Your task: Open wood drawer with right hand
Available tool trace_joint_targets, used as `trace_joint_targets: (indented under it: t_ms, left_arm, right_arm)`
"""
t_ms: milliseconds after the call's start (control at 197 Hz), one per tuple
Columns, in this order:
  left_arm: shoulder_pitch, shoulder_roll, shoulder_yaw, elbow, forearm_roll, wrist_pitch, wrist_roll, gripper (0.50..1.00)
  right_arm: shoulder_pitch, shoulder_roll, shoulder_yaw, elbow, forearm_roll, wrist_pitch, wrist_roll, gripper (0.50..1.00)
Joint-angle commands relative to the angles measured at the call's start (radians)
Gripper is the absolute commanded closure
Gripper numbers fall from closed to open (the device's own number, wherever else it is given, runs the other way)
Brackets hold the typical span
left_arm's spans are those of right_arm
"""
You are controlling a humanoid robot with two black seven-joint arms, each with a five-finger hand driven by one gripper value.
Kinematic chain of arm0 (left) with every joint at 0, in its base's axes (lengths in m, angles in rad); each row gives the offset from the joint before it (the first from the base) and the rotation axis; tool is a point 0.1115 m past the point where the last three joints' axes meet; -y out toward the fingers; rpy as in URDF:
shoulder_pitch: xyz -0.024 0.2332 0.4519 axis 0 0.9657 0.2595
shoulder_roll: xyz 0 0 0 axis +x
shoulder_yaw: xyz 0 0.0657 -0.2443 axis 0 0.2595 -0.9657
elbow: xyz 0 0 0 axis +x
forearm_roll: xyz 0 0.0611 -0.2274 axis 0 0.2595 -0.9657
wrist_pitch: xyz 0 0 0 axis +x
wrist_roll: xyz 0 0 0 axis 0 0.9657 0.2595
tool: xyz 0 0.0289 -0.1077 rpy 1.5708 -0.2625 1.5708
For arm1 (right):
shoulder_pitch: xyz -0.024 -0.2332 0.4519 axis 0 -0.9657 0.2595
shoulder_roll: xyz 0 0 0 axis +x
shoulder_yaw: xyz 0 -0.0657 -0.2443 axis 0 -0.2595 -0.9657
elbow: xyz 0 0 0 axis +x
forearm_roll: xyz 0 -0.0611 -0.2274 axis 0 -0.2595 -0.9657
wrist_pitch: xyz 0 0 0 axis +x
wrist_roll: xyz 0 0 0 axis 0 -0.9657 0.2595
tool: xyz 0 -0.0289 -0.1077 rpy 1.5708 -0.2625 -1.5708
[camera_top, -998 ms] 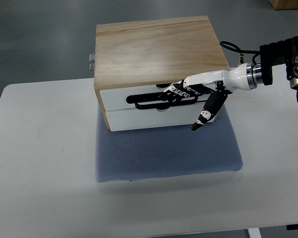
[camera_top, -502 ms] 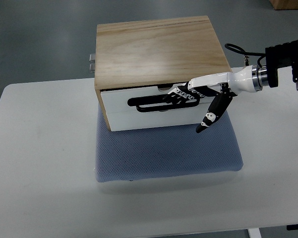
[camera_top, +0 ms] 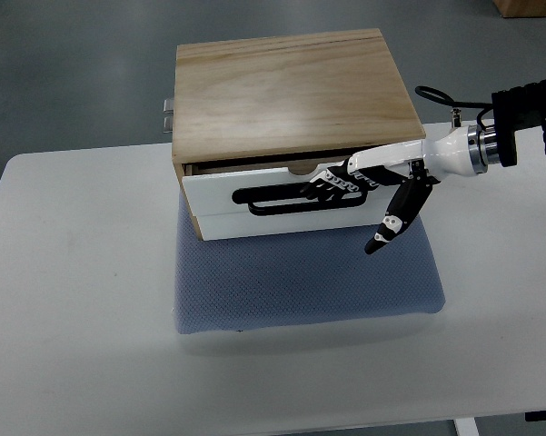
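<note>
A light wood drawer box (camera_top: 291,95) stands on a blue pad (camera_top: 309,282). Its white drawer front (camera_top: 213,204) carries a black loop handle (camera_top: 268,197). The drawer stands slightly out, with a narrow gap (camera_top: 245,167) under the box top. My right hand (camera_top: 345,182) reaches in from the right. Its fingers (camera_top: 332,184) are hooked in the handle's right end. The thumb (camera_top: 391,222) points down and away in front of the drawer's right edge. The left arm is out of view.
The blue pad lies on a white table (camera_top: 73,318). Metal hinges or fittings (camera_top: 168,113) stick out at the box's back left. The right forearm and its cable (camera_top: 491,136) hang over the table's right side.
The right hand has pulled back toward the front right with the handle. The white drawer front has slid out a little, and a gap has opened under the box top.
</note>
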Motion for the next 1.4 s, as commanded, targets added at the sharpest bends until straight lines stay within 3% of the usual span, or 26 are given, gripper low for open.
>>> trace_joint_targets:
  t_ms: [0, 1074, 1394]
  left_arm:
    - [0.000, 0.000, 0.000, 0.000, 0.000, 0.000, 0.000, 0.500]
    - [0.000, 0.000, 0.000, 0.000, 0.000, 0.000, 0.000, 0.500]
    - [0.000, 0.000, 0.000, 0.000, 0.000, 0.000, 0.000, 0.500]
  right_arm:
    - [0.001, -0.014, -0.008, 0.023, 0.001, 0.000, 0.000, 0.556]
    - [0.001, -0.180, -0.005, 0.187, 0.030, 0.000, -0.002, 0.556]
    - [0.133, -0.281, 0.006, 0.178, 0.184, 0.000, -0.003, 0.556]
